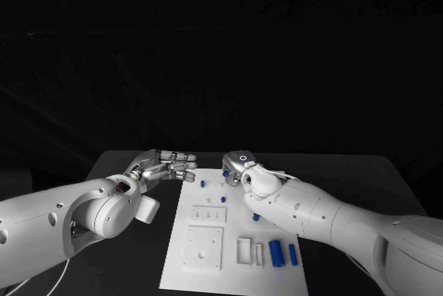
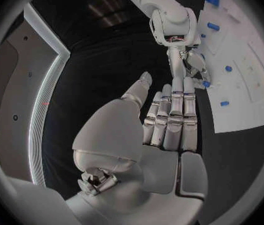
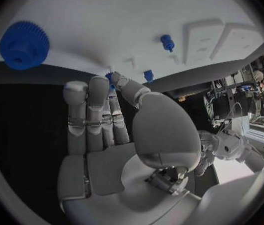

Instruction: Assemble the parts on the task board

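Hands hover apart at task board's far edge.

A black table carries the work, and a black backdrop hangs behind it.

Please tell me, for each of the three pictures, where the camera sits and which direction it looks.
Head view: on the robot's head, looking down at the task board; both arms show.
Left wrist view: behind the left robot hand, facing the board.
Right wrist view: behind the right robot hand, facing the blue gear.
Shared: both wrist views show the board.
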Robot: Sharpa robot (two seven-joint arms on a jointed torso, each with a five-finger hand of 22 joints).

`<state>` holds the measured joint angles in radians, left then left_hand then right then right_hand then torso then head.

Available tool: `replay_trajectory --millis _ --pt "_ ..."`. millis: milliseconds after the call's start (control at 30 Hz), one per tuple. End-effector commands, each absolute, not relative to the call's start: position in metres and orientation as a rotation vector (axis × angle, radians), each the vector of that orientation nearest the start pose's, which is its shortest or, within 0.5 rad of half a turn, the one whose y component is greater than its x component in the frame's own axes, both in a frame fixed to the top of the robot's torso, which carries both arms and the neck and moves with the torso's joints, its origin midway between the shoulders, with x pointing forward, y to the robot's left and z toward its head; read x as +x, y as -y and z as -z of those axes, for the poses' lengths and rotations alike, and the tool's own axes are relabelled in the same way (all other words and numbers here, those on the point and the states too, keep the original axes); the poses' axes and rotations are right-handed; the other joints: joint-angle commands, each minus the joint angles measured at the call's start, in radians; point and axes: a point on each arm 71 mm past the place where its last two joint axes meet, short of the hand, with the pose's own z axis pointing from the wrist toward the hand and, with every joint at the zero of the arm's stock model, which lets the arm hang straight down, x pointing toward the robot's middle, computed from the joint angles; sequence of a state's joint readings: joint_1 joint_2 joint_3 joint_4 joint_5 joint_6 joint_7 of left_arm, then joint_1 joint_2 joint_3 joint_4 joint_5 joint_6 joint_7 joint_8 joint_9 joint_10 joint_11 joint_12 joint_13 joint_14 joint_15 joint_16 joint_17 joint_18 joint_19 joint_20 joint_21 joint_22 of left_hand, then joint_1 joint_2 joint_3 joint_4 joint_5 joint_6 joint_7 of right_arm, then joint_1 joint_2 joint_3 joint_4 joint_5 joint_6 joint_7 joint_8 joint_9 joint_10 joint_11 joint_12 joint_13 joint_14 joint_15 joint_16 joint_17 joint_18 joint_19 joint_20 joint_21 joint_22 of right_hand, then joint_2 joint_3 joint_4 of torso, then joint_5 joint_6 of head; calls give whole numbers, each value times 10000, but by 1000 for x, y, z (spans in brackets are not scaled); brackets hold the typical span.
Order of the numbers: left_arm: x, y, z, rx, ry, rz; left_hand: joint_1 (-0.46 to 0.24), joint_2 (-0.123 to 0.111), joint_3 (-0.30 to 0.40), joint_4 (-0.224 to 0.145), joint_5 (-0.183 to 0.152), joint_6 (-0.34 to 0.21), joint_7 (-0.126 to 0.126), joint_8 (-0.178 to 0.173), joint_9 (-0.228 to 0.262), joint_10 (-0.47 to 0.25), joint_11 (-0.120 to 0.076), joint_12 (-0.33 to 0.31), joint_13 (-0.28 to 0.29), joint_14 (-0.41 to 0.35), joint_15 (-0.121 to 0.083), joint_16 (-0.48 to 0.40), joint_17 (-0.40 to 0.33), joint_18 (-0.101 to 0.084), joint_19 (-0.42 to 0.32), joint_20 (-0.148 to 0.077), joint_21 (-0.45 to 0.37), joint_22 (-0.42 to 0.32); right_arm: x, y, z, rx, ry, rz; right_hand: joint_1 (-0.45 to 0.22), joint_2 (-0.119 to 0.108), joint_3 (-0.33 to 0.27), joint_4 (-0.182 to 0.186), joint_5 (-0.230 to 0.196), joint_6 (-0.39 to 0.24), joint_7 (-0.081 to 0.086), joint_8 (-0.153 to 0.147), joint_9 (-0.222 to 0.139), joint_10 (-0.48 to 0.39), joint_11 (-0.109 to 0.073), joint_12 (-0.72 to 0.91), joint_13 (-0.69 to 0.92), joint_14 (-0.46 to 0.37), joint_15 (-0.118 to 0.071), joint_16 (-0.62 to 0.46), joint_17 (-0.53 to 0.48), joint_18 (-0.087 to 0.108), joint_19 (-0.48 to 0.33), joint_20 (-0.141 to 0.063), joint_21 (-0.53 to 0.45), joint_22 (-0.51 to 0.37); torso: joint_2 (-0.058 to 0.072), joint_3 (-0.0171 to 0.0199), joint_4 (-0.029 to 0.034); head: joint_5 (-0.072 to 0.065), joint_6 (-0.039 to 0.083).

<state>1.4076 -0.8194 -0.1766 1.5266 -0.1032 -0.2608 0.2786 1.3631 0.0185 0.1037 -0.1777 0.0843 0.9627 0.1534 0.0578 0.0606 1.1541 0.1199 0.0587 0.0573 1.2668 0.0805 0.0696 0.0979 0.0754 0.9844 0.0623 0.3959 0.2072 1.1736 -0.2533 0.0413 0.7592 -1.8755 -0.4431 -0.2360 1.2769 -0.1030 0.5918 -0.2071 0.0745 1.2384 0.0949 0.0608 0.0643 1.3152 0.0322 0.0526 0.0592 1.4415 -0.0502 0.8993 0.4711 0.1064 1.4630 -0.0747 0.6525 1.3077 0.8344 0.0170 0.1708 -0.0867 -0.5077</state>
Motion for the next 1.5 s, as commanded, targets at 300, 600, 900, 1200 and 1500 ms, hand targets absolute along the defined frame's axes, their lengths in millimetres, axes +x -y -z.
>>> replay_trajectory --millis 300,600,900,1200,1500 --pt "502 -187 126 -8464 -15880 15169 -31 -3 34 -14 52 53 27 42 15 -100 -3 19 6 1 2 2 2 -24 -63 -2 13 1 594 111 201 -2736 -14060 -2143 33 -1 36 23 48 192 -105 27 50 46 -1 58 15 20 -62 14 14 -110 228 -32 -77 721 40 -5 3 24 8" --pt "502 -185 125 -8409 -15901 15182 -24 -17 31 3 46 64 28 43 16 -108 -1 19 6 2 2 2 1 -24 -73 1 25 -8 596 112 203 -2764 -14195 -2018 7 -20 13 43 1 168 -100 27 49 21 4 58 14 15 -56 -3 7 -115 226 -27 -138 723 47 -11 -11 64 9" --pt "502 -184 124 -8373 -15893 15185 -22 -20 29 15 48 59 28 43 16 -119 2 18 6 0 4 2 1 -24 -72 2 27 -15 595 108 205 -2964 -14436 -2166 0 -28 -24 64 -17 145 -96 25 47 -4 10 56 13 16 -47 -25 -4 -118 224 -19 -203 717 52 -8 -26 134 -37" --pt "503 -184 123 -8372 -15876 15150 -12 -30 27 25 49 50 31 42 15 -146 11 19 6 -2 7 2 1 -23 -72 3 29 -22 594 106 204 -2981 -14356 -2311 16 -29 -50 68 -41 127 -93 26 46 -23 15 57 14 22 -42 -46 -16 -113 225 -15 -255 715 56 -24 -36 147 -49" --pt "504 -184 123 -8337 -15871 15125 -12 -30 27 25 49 50 31 42 15 -146 11 19 6 -2 7 2 1 -23 -72 3 29 -22 594 105 203 -2878 -14204 -2318 17 -39 -40 77 -43 130 -93 28 46 -22 16 57 14 23 -47 -59 -20 -102 229 -17 -304 715 60 -20 -60 181 -48"
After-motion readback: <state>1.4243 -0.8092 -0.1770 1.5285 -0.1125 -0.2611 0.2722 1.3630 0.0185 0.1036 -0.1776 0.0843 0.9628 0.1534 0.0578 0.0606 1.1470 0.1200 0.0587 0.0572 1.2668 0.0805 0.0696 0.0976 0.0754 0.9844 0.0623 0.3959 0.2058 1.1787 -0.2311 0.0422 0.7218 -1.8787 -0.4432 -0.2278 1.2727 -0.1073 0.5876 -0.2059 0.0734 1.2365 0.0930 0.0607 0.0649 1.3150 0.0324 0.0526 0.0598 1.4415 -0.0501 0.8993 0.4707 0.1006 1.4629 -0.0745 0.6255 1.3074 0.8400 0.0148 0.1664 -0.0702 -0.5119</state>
